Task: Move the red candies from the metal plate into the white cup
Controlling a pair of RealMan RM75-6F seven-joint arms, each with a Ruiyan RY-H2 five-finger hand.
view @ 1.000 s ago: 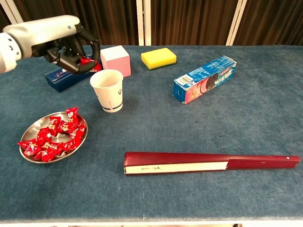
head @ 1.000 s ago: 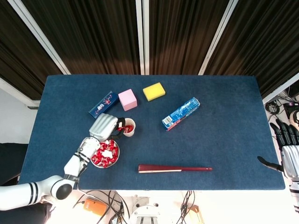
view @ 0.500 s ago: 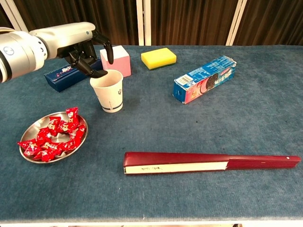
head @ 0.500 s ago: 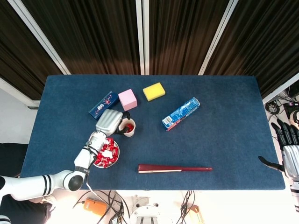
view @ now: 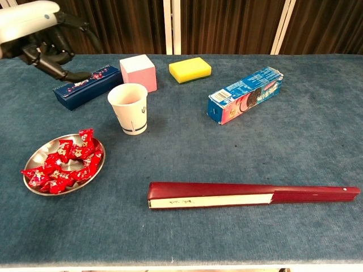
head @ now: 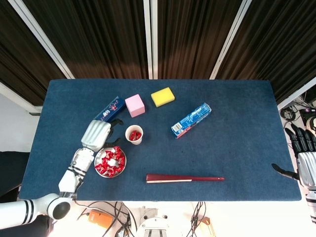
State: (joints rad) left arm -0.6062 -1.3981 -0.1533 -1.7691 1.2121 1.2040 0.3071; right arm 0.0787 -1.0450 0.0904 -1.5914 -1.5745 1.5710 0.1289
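The left hand (head: 97, 134) is hovering just left of the cup (head: 134, 135), above the near end of the navy box (head: 109, 110) and beyond the plate (head: 122, 166). Its fingers (view: 76, 75) are spreading apart and holding nothing. The cup is standing upright on the table (head: 237, 113), and from above a few red candies (head: 135, 134) are showing inside it. Most of the candies (view: 62, 161) are lying heaped in the plate, which is sitting in front of the cup and a little to its left, apart from it.

The right hand (head: 302, 155) is hanging off the table's right edge, far from the cup, with fingers straight and apart and nothing in them.

The pink block (head: 135, 105) is sitting just behind the cup, with the navy box lying at an angle to the left of it. The yellow sponge (head: 163, 97) is resting behind the cup and to the right. The blue biscuit box (head: 191, 120) is lying on its side to the right of the cup. The dark red folded fan (head: 184, 178) is lying lengthwise in front of the cup, toward the table's near edge.
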